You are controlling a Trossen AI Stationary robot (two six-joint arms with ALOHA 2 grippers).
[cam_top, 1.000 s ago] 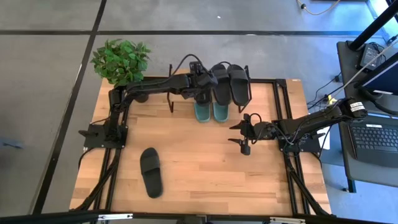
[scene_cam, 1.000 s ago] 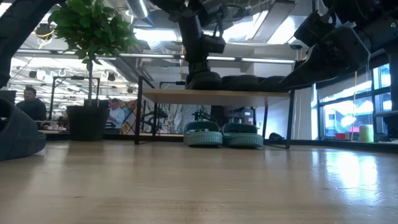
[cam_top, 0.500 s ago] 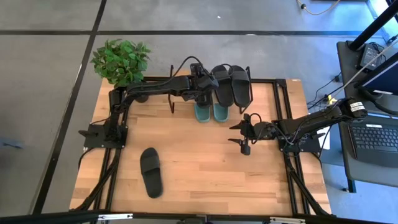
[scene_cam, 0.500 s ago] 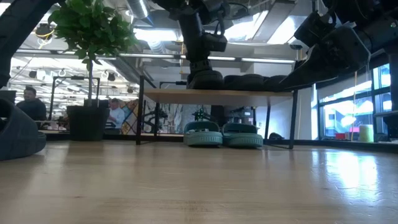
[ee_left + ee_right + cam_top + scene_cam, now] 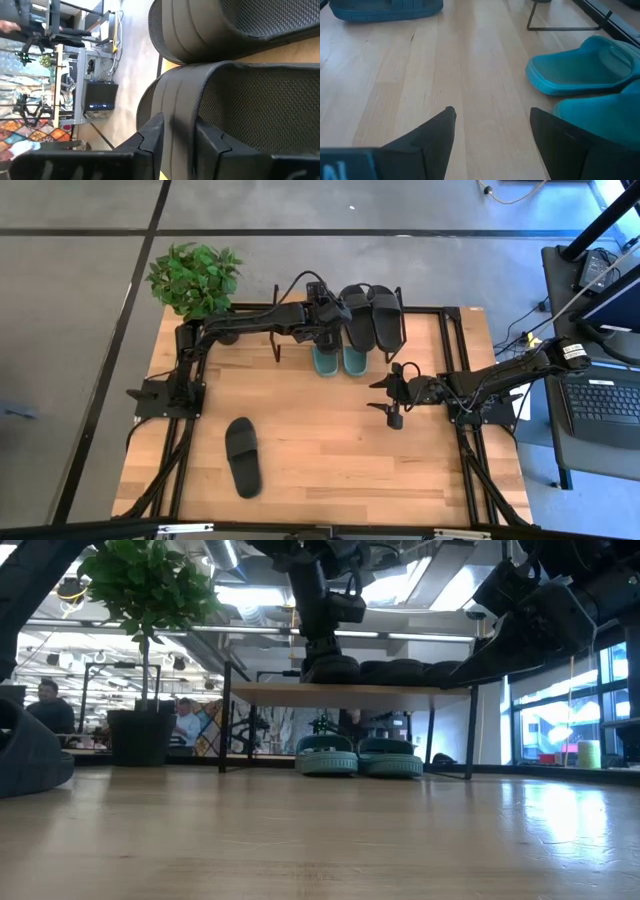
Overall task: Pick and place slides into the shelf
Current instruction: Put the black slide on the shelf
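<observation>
Left gripper [image 5: 326, 310] over light wooden shelf top [image 5: 395, 330], fingers opening around strap of black rubber slide [image 5: 240, 115], barely moved in last second: placement settling, release under way, backing off likely next. Right gripper [image 5: 393, 397] idle, open, empty. Lone black slide [image 5: 242, 456] remains on tabletop [image 5: 330, 460].

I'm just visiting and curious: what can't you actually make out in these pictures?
- High view: the left gripper hides the third black slide on the shelf.
- High view: the green slides are half hidden under the shelf's top board.
- Low view: the lone black slide is cut off by the edge.
</observation>
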